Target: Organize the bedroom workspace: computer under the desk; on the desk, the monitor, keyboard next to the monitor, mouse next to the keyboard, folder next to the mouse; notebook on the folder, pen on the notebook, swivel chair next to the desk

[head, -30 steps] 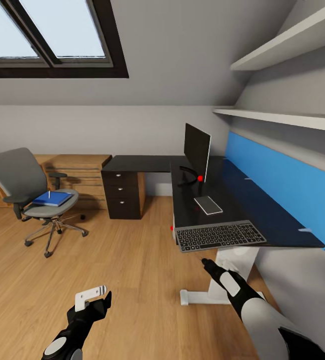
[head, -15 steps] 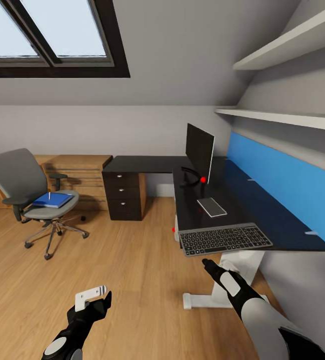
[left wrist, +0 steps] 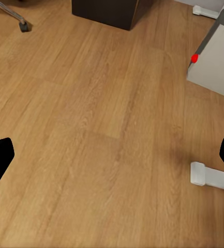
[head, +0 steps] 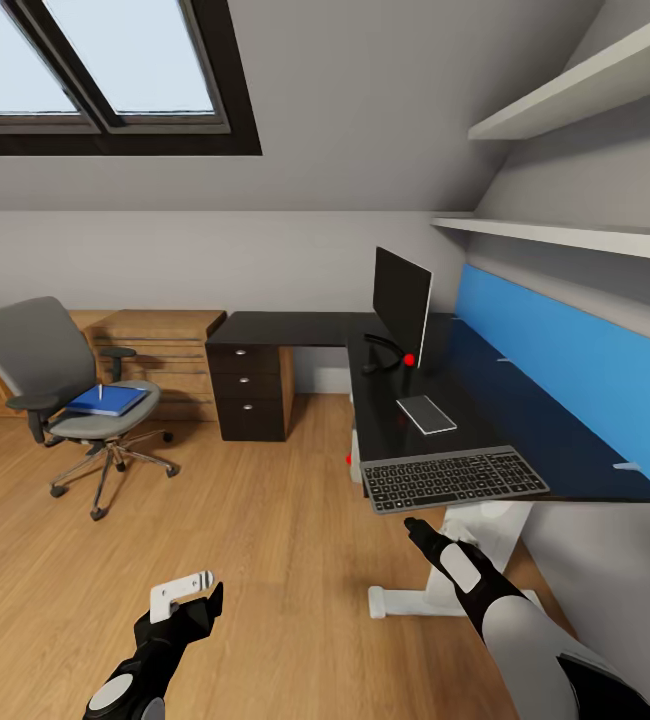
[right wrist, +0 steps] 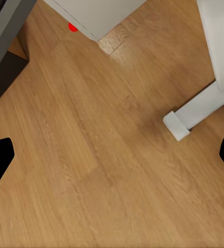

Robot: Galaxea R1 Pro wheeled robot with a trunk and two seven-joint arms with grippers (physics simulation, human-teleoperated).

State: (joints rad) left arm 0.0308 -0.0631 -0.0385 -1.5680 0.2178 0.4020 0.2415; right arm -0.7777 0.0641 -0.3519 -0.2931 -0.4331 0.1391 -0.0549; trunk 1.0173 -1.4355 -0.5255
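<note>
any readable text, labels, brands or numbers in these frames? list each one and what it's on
None readable.
keyboard: key legends too small and blurred to read.
monitor: screen black, only a red dot at its lower corner, no lettering.
folder on the swivel chair: plain blue cover, no label visible.
Light grey slab on the desk: no markings visible.

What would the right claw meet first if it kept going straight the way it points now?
Most likely the bare wood floor. The right claw hangs open below the desk's near edge, and its wrist view looks down along the fingers at floorboards, with the desk's white foot off to one side. Depth is unclear.
</note>
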